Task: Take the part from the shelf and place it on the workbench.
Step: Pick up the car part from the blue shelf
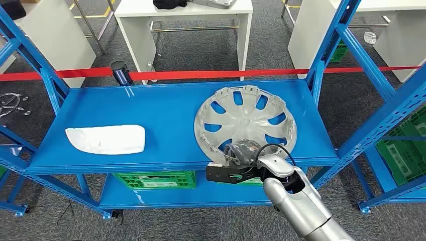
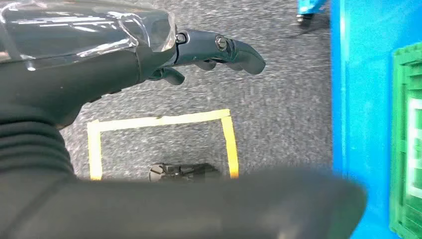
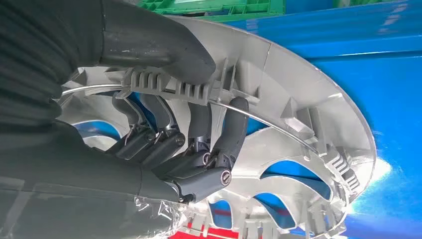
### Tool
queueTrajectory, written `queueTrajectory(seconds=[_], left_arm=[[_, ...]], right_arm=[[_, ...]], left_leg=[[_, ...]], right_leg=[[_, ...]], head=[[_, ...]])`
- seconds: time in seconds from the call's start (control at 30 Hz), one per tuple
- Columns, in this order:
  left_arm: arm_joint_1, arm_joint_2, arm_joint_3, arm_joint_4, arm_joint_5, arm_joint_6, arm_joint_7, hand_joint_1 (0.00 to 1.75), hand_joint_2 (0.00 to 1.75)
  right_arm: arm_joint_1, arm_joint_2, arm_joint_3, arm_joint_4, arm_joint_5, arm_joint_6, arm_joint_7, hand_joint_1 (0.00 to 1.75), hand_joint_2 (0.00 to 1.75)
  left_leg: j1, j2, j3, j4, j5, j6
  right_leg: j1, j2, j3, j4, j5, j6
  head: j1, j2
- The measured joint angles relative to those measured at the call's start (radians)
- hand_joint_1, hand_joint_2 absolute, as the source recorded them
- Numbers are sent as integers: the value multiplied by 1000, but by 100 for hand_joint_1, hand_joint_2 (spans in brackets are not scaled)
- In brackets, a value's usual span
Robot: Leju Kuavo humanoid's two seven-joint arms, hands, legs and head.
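A silver wheel cover (image 1: 246, 118) lies inner side up on the right half of the blue shelf board (image 1: 166, 105). My right hand (image 1: 241, 153) grips its near rim. In the right wrist view the thumb presses the outside of the rim while the fingers (image 3: 226, 137) curl over it from inside the wheel cover (image 3: 308, 124). A white curved part (image 1: 105, 139) lies on the left half of the same board. My left hand (image 2: 214, 50) hangs over grey carpet beside the shelf, fingers loosely extended and holding nothing.
Blue uprights (image 1: 369, 60) slant at both ends of the shelf. A green crate (image 1: 154, 179) sits on the lower board. Red tape (image 1: 201, 74) runs behind the shelf, with white tables (image 1: 186, 20) beyond it. Yellow floor tape (image 2: 164, 120) marks the carpet.
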Motion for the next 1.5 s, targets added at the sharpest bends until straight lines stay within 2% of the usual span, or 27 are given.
queueTrajectory(seconds=[0.07,0.13,0.23,0.3,0.37,0.4,0.43,0.47,0.53,0.6,0.7,0.77,0.8,0.87,0.9,0.93,0.97,1.03,1.1,1.2,1.27,1.3,1.37,1.4,1.43,1.47,1.5], left_arm=[[1,0,-7,-5,3,-4,-4,0,175],[3,0,-20,-17,7,-10,-9,0,175],[10,-2,-35,-34,9,-17,-12,0,175],[12,-4,-41,-42,9,-19,-13,0,175],[14,-5,-45,-46,9,-19,-13,0,175],[16,-6,-48,-47,9,-17,-13,0,175],[17,-7,-51,-48,9,-13,-13,0,175],[18,-8,-53,-51,10,-9,-13,0,175],[18,-11,-57,-59,15,-3,-12,0,175],[18,-13,-57,-68,31,-7,-13,0,175],[18,-15,-51,-77,74,-30,-15,0,175],[18,-18,-38,-84,104,-47,-11,0,175],[18,-20,-31,-88,115,-51,-8,0,175],[18,-23,-19,-93,121,-60,-6,0,175],[20,-24,-15,-94,119,-72,-7,0,175],[23,-24,-11,-93,115,-86,-7,0,175],[26,-24,-8,-92,108,-99,-4,0,175],[34,-23,2,-91,84,-116,15,0,175],[39,-25,19,-102,53,-135,43,0,175],[49,-34,49,-135,14,-168,82,0,175],[57,-41,63,-156,-2,-181,98,0,175],[59,-44,68,-164,-6,-184,102,0,175],[60,-48,76,-175,-14,-185,115,0,175],[61,-50,79,-179,-18,-183,129,0,175],[62,-52,82,-182,-21,-181,146,0,175],[65,-54,85,-184,-24,-178,163,0,175],[68,-56,86,-186,-23,-175,179,0,175]], right_arm=[[3,0,-5,-4,0,0,-3,154,175],[9,0,-15,-9,-2,0,-8,154,175],[17,-2,-31,-16,-5,1,-11,154,175],[22,-4,-38,-18,-5,2,-11,154,175],[28,-5,-44,-18,-6,2,-11,154,175],[30,-5,-46,-18,-6,2,-11,154,175],[31,-6,-48,-18,-8,2,-12,154,175],[31,-6,-50,-18,-11,0,-12,154,175],[33,-5,-58,-22,-28,-3,-13,154,175],[41,0,-74,-32,-64,-10,-18,154,175],[65,7,-120,-59,-184,-36,-61,154,175],[80,17,-166,-97,-338,-62,-136,154,175],[87,22,-192,-121,-436,-72,-184,154,175],[100,31,-238,-175,-634,-80,-278,154,175],[105,32,-257,-203,-724,-78,-320,154,175],[109,33,-273,-233,-810,-72,-360,154,175],[111,32,-288,-262,-890,-59,-394,154,175],[111,32,-310,-323,-1035,-22,-449,154,175],[109,30,-322,-381,-1148,20,-484,154,175],[109,26,-334,-450,-1268,77,-512,154,175],[108,23,-344,-488,-1315,100,-519,154,175],[107,21,-348,-503,-1326,107,-520,154,175],[108,17,-353,-521,-1351,126,-521,154,175],[110,16,-354,-525,-1375,143,-521,154,175],[112,15,-355,-530,-1409,166,-520,154,175],[113,15,-355,-534,-1448,191,-518,154,175],[114,13,-354,-540,-1483,213,-513,154,175]], left_leg=[[-3,0,19,-38,-1,3],[-9,-1,35,-76,-1,10],[-10,1,40,-90,10,32],[-8,3,45,-100,18,44],[-12,4,41,-100,20,48],[-14,4,40,-100,20,48],[-15,4,40,-99,20,48],[-15,3,41,-98,20,48],[-17,1,41,-93,17,43],[-21,-2,36,-83,12,35],[-20,-3,28,-77,9,26],[-16,-2,13,-45,-15,16],[-14,-1,-8,1,-43,10],[-9,0,-73,140,-105,0],[-7,0,-102,198,-123,-2],[-7,0,-117,222,-121,-3],[-7,0,-112,204,-100,-2],[-8,0,-57,72,-24,7],[-13,0,-3,-42,18,19],[-16,0,11,-74,16,29],[-13,0,18,-86,21,38],[-11,0,21,-92,24,43],[-11,0,22,-94,27,50],[-12,0,21,-93,28,51],[-13,0,21,-93,29,52],[-13,0,20,-91,30,52],[-13,0,19,-89,31,52]], right_leg=[[4,1,-2,0,0,4],[7,2,-6,-1,2,13],[4,2,-14,6,-3,28],[5,1,-56,92,-47,23],[6,1,-123,236,-105,17],[6,1,-146,285,-118,18],[6,1,-150,295,-116,23],[6,0,-134,262,-98,31],[5,-1,-64,116,-44,42],[6,-2,-16,16,-10,36],[8,-3,-12,4,-3,18],[3,-2,-10,2,0,10],[1,-2,-10,1,0,6],[2,-1,-10,2,-1,3],[3,-1,-9,2,-1,3],[4,-1,-9,2,-2,2],[4,0,-8,2,-3,2],[5,1,-5,2,-5,2],[10,2,-7,2,-6,5],[15,1,-13,1,-6,16],[15,-1,-22,22,-21,20],[15,-1,-40,59,-41,19],[13,-1,-99,188,-96,11],[12,-1,-128,250,-117,11],[11,-1,-143,285,-126,15],[10,-2,-139,282,-121,21],[8,-2,-115,239,-102,30]], head=[[1,0],[1,0],[2,0],[4,0],[5,0],[5,0],[5,0],[5,0],[6,0],[4,0],[4,0],[2,0],[0,0],[-3,0],[-2,0],[-2,0],[-3,0],[-3,0],[-2,0],[-2,0],[0,0],[0,0],[1,0],[1,0],[1,0],[1,0],[1,0]])
